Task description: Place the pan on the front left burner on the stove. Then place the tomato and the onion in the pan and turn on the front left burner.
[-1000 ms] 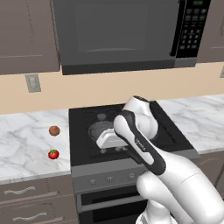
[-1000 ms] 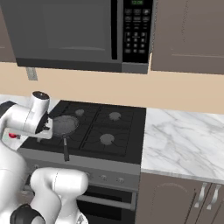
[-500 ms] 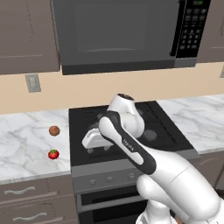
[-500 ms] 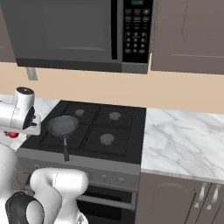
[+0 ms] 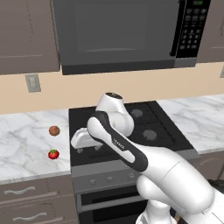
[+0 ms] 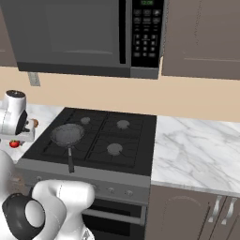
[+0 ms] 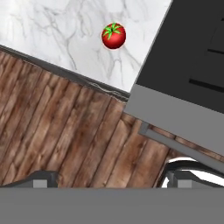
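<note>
Pan [image 6: 68, 134] sits on the front left burner of the stove [image 6: 122, 140], handle toward the front edge, so the first step looks done. Tomato [image 5: 53, 154] and onion [image 5: 54, 130] lie apart on the marble tabletop [image 5: 26, 144] left of the stove, onion farther back. Hand [image 5: 80, 150] hangs over the stove's left edge, released and holding nothing, its camera looking at the tomato. Step in hand: fetching the tomato. Next move calls for shifting left and descending over it.
</note>
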